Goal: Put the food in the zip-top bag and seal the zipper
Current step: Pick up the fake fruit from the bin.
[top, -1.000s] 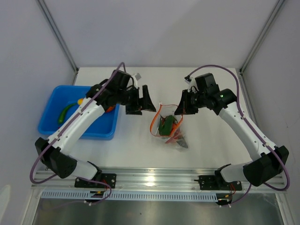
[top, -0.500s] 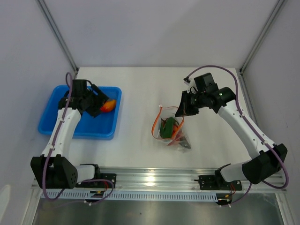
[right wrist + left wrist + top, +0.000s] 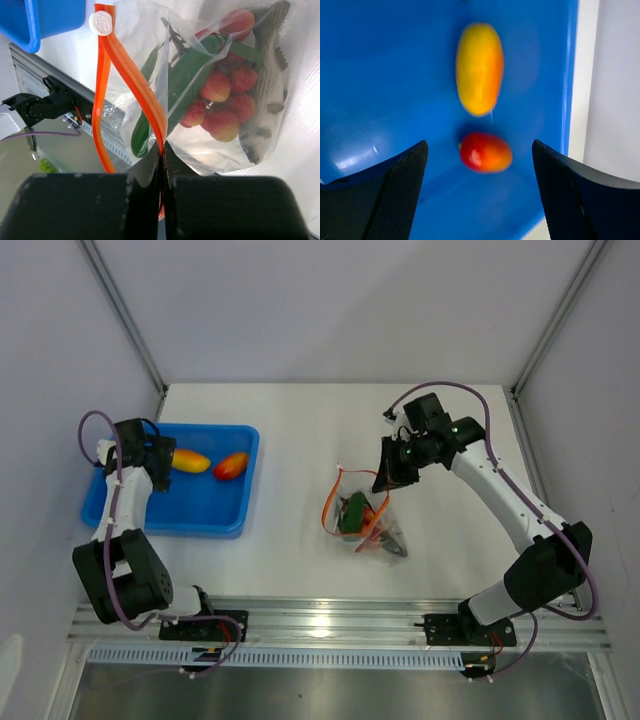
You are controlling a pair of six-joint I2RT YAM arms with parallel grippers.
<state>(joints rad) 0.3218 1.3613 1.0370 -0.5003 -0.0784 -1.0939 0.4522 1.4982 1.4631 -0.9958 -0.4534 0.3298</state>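
Observation:
The clear zip-top bag (image 3: 362, 520) lies mid-table and holds green peppers (image 3: 186, 75) and small red pieces (image 3: 222, 107). My right gripper (image 3: 384, 480) is shut on the red-orange zipper (image 3: 131, 86) at the bag's mouth (image 3: 162, 150), which hangs open in a loop. A yellow mango (image 3: 190, 460) and a red-orange mango (image 3: 231, 466) lie in the blue tray (image 3: 165, 528). My left gripper (image 3: 152, 454) is open and empty at the tray's left end. In the left wrist view the yellow mango (image 3: 479, 67) lies ahead and the red-orange one (image 3: 485, 152) between my fingertips (image 3: 417, 155), untouched.
The tray's right wall (image 3: 569, 75) borders white table. The tray's corner (image 3: 45, 20) also shows in the right wrist view. Metal frame posts (image 3: 125, 315) stand at the back corners. A rail (image 3: 330, 618) runs along the near edge.
My left arm has swung from beside the bag back left, to the tray's left end. The two mangoes now show uncovered. My right gripper keeps its grip on the zipper, shifted slightly.

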